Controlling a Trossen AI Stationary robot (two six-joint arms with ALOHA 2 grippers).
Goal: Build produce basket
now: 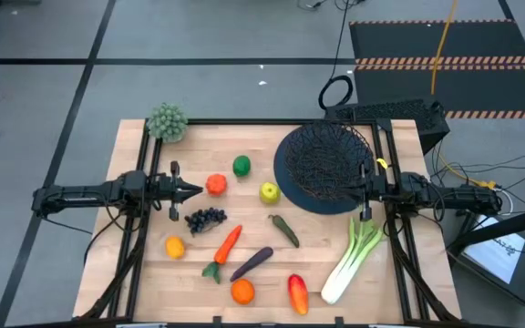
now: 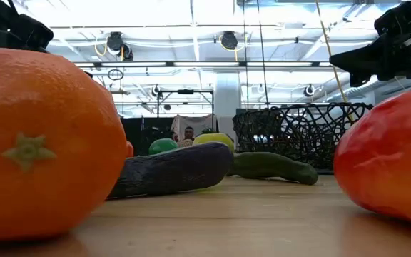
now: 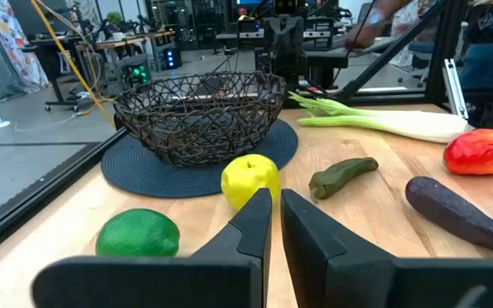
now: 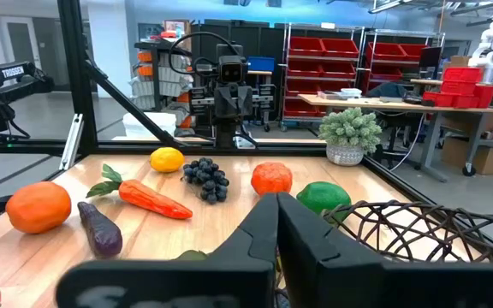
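Observation:
The basket (image 1: 322,155), a black wire-mesh bowl, stands on a dark round mat (image 1: 310,199) at the far right. Produce lies loose on the wooden table: tomato (image 1: 216,184), lime (image 1: 241,165), yellow-green apple (image 1: 269,192), grapes (image 1: 205,219), lemon (image 1: 174,247), carrot (image 1: 226,247), eggplant (image 1: 251,263), orange (image 1: 242,292), pepper (image 1: 297,293), pickle (image 1: 284,230) and leek (image 1: 352,257). My left gripper (image 1: 196,190) is shut and level, left of the tomato. My right gripper (image 1: 360,192) is shut, above the basket's right rim, pointing left.
A pale green bushy clump (image 1: 167,122) stands at the table's far left corner. Black frame rails run along the table's edges. Bare wood lies between the lime and the clump. Beyond the table are a cable-strewn floor and a black striped mat (image 1: 445,46).

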